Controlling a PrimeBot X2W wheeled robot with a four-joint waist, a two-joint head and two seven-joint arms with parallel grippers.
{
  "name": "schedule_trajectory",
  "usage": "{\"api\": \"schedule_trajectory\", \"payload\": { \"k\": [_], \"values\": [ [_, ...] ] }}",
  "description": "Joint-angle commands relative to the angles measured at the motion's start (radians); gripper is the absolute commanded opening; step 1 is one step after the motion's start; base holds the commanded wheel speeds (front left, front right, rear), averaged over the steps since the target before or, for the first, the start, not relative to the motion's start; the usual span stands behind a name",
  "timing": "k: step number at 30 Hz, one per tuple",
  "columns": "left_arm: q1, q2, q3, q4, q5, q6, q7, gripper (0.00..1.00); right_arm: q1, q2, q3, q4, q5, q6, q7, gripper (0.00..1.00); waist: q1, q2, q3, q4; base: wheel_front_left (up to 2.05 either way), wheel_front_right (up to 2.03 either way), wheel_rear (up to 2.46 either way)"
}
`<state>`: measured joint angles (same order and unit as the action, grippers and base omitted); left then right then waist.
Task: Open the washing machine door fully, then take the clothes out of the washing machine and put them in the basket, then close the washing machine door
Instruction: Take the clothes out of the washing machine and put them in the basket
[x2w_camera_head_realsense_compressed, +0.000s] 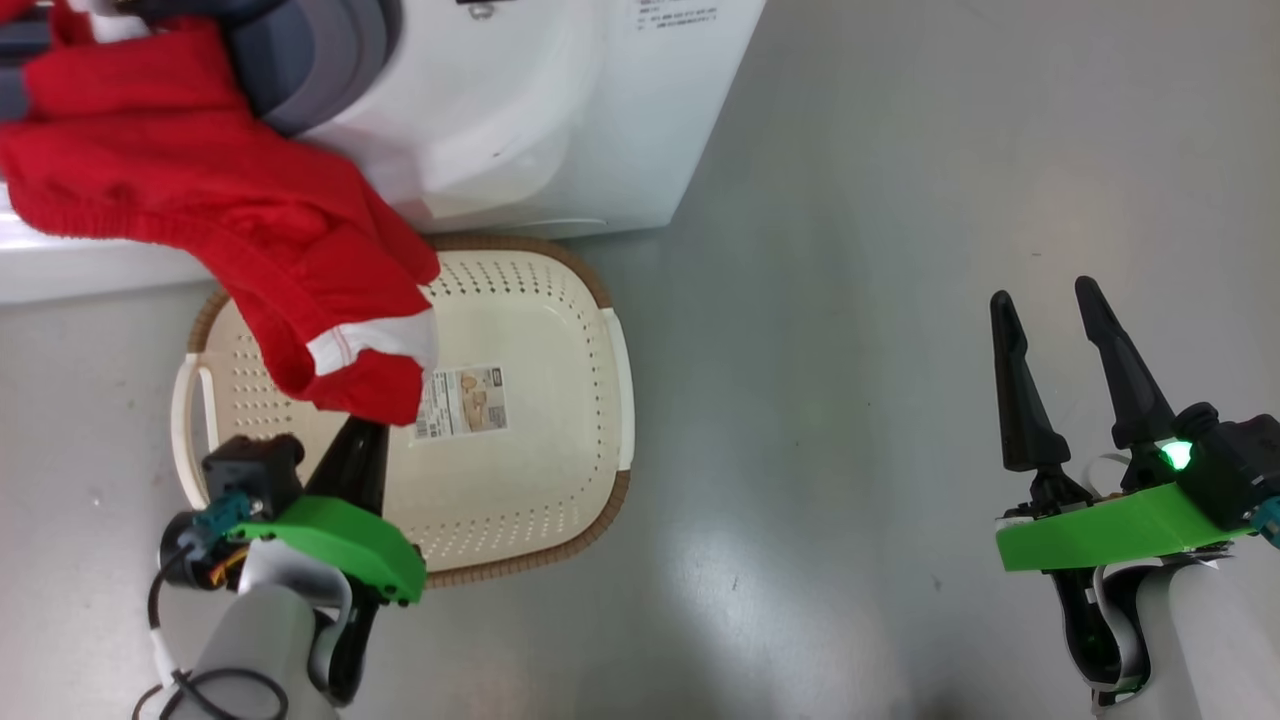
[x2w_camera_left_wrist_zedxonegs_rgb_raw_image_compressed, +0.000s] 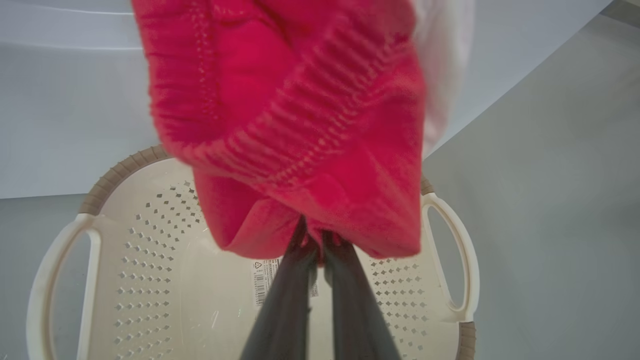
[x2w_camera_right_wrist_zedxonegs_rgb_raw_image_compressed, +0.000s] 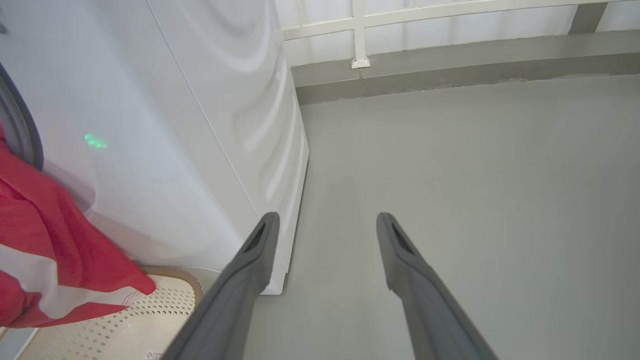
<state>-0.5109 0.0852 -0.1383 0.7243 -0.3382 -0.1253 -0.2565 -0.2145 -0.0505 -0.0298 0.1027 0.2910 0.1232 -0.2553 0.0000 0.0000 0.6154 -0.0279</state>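
We read this as a laundry corner. A white front-loading washing machine (x2w_camera_head_realsense_compressed: 520, 110) stands directly on a bare, glossy grey floor (x2w_camera_head_realsense_compressed: 900, 200). A perforated laundry basket (x2w_camera_head_realsense_compressed: 545, 310) sits right at its foot, and red clothes (x2w_camera_head_realsense_compressed: 200, 180) stretch from the machine's opening down over the basket. On the far side there is a white railing (x2w_camera_right_wrist_zedxonegs_rgb_raw_image_compressed: 360, 30) above a grey skirting (x2w_camera_right_wrist_zedxonegs_rgb_raw_image_compressed: 450, 70). Home utility room or test lab: we can't tell.
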Motion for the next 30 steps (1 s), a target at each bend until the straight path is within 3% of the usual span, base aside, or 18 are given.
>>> {"api": "schedule_trajectory", "payload": {
  "k": [1,7,8,10,11,30],
  "values": [
    [-0.004,0.034,0.018,-0.005,-0.010,-0.005,-0.005,0.00,-0.004,0.000,0.017,-0.026,0.002,0.008,-0.006,1.00,0.0000,0.0000,0.013,0.000,0.00,0.00,0.00],
    [-0.039,0.046,-0.016,0.031,-0.037,-0.005,-0.005,0.00,-0.012,0.000,0.020,-0.030,0.002,0.008,-0.006,1.00,0.0000,0.0000,0.035,-0.003,0.00,0.00,0.00],
    [-0.043,0.047,-0.017,0.034,-0.038,-0.005,-0.005,0.27,-0.013,0.000,0.021,-0.030,0.002,0.008,-0.006,1.00,0.0000,0.0000,0.037,-0.003,0.00,0.00,0.00],
    [-0.053,0.054,-0.008,0.031,-0.037,-0.005,-0.005,0.96,-0.015,0.000,0.019,-0.030,0.003,0.008,-0.006,1.00,0.0000,0.0000,0.041,-0.004,0.00,0.00,0.00],
    [-0.054,0.055,-0.005,0.029,-0.036,-0.005,-0.005,1.00,-0.016,0.000,0.018,-0.030,0.004,0.008,-0.006,1.00,0.0000,0.0000,0.041,-0.004,0.00,0.00,0.00],
    [0.003,0.031,0.050,-0.050,-0.039,-0.005,-0.005,1.00,-0.008,0.000,0.015,-0.009,-0.001,0.008,-0.006,1.00,0.0000,0.0000,-0.035,0.022,0.00,0.00,0.00]
  ]
}}
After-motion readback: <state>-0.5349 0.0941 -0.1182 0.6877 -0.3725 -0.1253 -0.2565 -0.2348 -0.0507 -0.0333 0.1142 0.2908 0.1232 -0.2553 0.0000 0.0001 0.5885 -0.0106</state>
